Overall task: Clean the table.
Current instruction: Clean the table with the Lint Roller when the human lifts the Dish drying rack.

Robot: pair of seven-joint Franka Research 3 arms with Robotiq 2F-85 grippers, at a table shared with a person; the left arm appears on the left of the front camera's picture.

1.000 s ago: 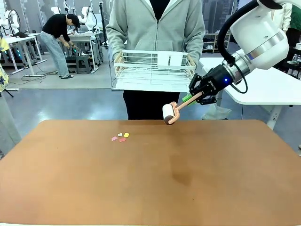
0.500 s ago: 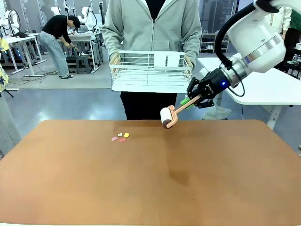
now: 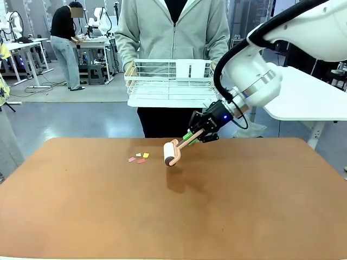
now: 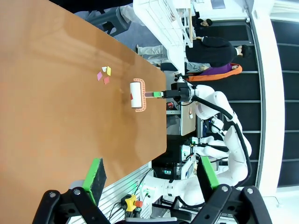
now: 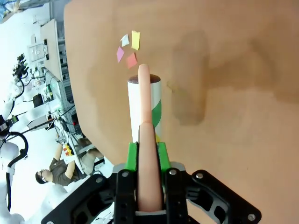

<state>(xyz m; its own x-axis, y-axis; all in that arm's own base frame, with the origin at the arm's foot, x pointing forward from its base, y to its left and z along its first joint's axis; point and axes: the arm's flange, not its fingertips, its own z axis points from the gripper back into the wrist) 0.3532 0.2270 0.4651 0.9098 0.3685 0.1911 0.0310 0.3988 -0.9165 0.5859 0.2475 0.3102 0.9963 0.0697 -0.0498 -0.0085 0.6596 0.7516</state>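
Note:
The reddish-brown table (image 3: pixel 173 216) has several small pink, white and yellow paper scraps (image 3: pixel 139 157) lying near its far edge. My right gripper (image 3: pixel 191 136) is shut on the peach handle of a lint roller (image 3: pixel 171 152), whose white roll hangs just above the table, right of the scraps. In the right wrist view the lint roller (image 5: pixel 145 112) points along the fingers toward the scraps (image 5: pixel 128 49). My left gripper (image 4: pixel 152 172) stands open over the table's near side; its view shows the lint roller (image 4: pixel 138 94) and scraps (image 4: pixel 104 74) farther off.
A person in a grey hoodie stands at the far edge holding a white wire rack (image 3: pixel 172 81) above the table. A white-topped table (image 3: pixel 303 95) stands at the right. Most of the brown top is bare.
My right arm has swung left and down, bringing the lint roller from the far middle edge toward the scraps. The person has kept the rack at about the same height.

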